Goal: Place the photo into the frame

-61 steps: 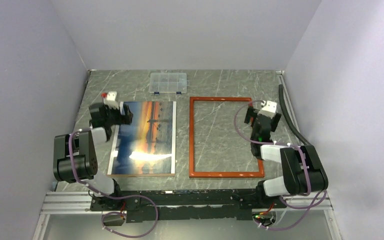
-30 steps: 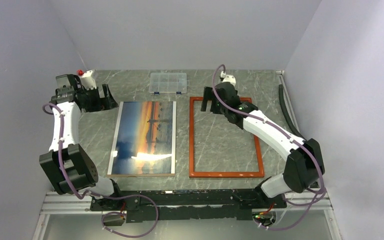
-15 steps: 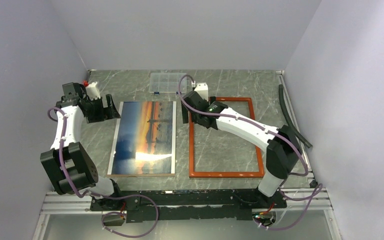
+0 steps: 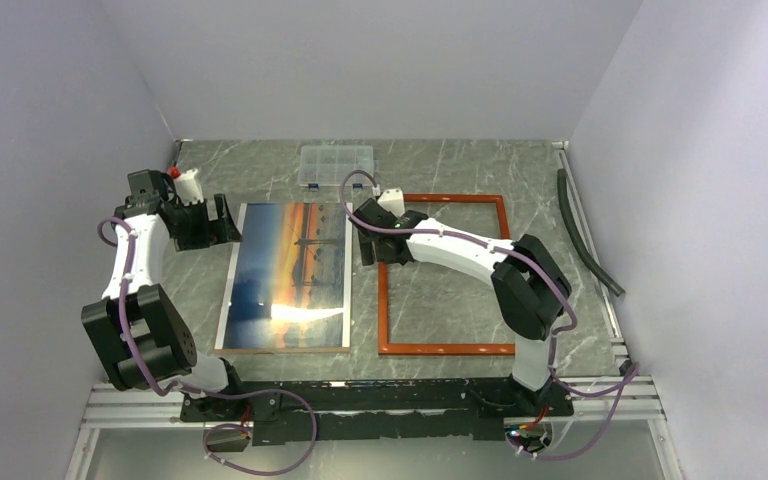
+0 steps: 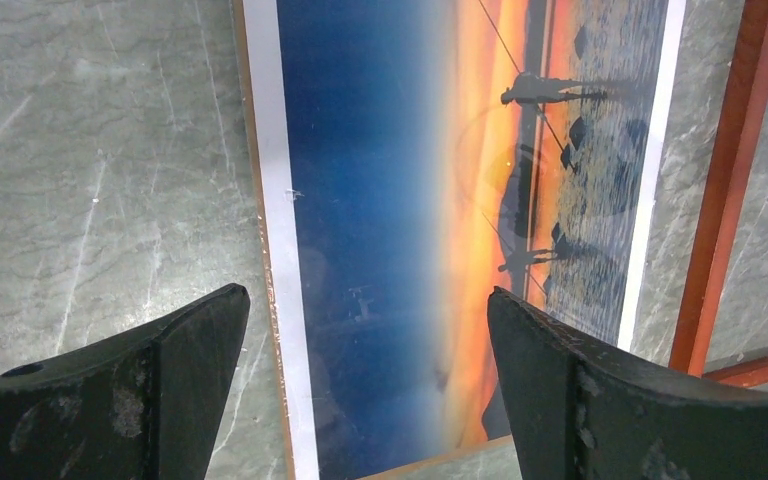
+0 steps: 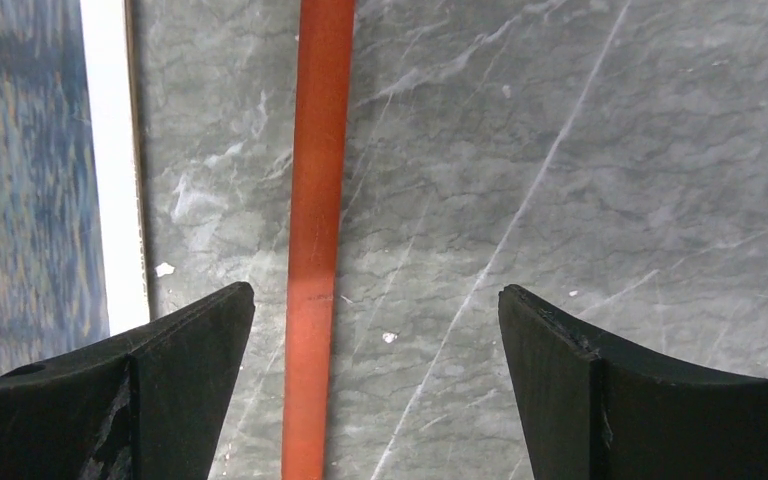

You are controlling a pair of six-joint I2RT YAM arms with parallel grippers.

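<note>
Reading from the near edge outward, with the top view as the clock face and 12 at the far wall. You have the photo (image 4: 290, 280) flat and face up on a brown backing board (image 4: 280, 349), left of centre, its long axis running 6 to 12. The frame (image 4: 450, 348) lies flat just beside it at 3 o'clock on the same axis, with a strip of table between them. The photo is not yet in it.

Left gripper (image 4: 224, 220): jaws wide apart, empty, held up by the photo's far left corner. The photo lies at 3 to 4 o'clock from it.

Right gripper (image 4: 366, 247): jaws wide apart, empty, over the frame's left rail near its far corner. The photo's white margin is just beside it at 9 o'clock.

Judgement: both claws stand about equally near the photo's far short edge, and the left one already looks along its long edge.

Surface: grey marbled table (image 4: 190, 300), smooth, so you get little purchase under a thin print.

Farther out: clear compartment box (image 4: 336, 166) at 12, apart. Black hose (image 4: 585, 230) at 3. Plain pale walls (image 4: 360, 70).
</note>
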